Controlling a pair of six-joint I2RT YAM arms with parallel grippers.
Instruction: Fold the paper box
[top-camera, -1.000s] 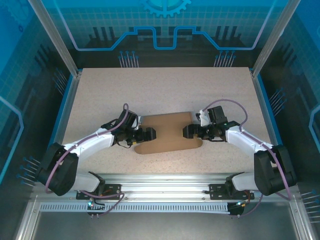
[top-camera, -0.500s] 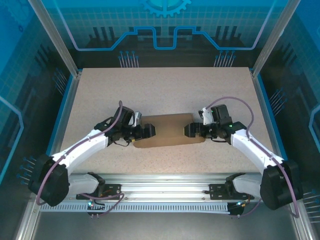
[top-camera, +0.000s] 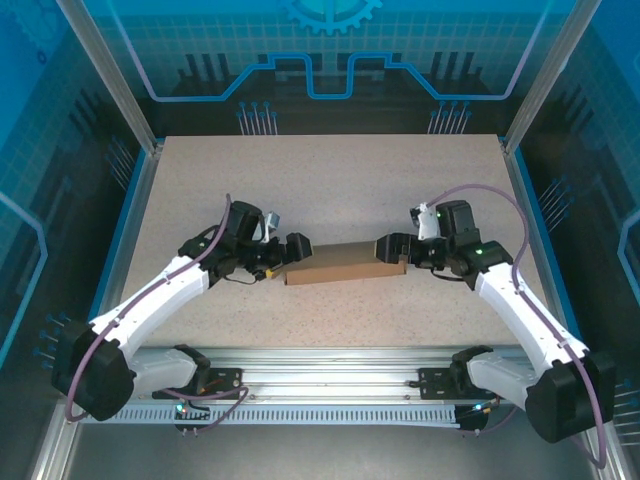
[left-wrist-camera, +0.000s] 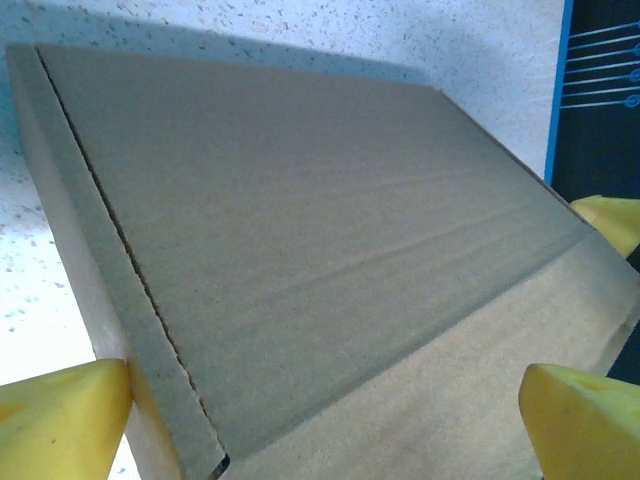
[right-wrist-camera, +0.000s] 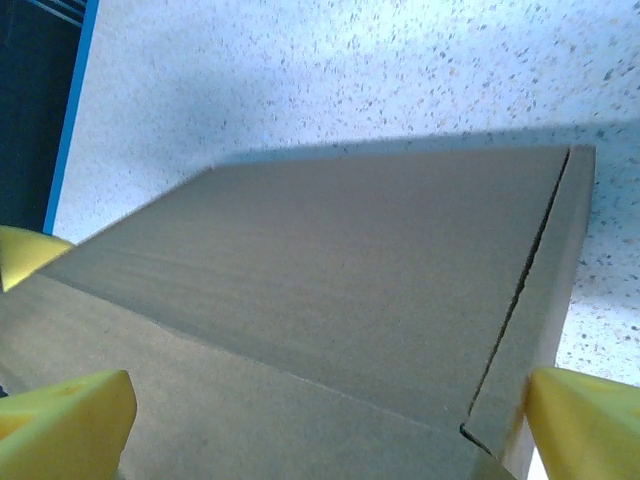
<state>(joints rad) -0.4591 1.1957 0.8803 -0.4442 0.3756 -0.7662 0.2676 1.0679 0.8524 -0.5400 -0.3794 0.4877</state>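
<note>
Blue-panelled cell around one speckled beige tabletop (top-camera: 330, 170). One plain brown corrugated cardboard paper box (top-camera: 342, 265), two white-and-black arms. Box is tilted up mid-table: shallow rectangle, top panel closed, cut seams along both short ends. Left gripper (top-camera: 292, 250) at its left end, right gripper (top-camera: 386, 247) at its right end. Both spread wide, yellow pads (left-wrist-camera: 60, 420) straddling the box ends; can't tell if they press it.
</note>
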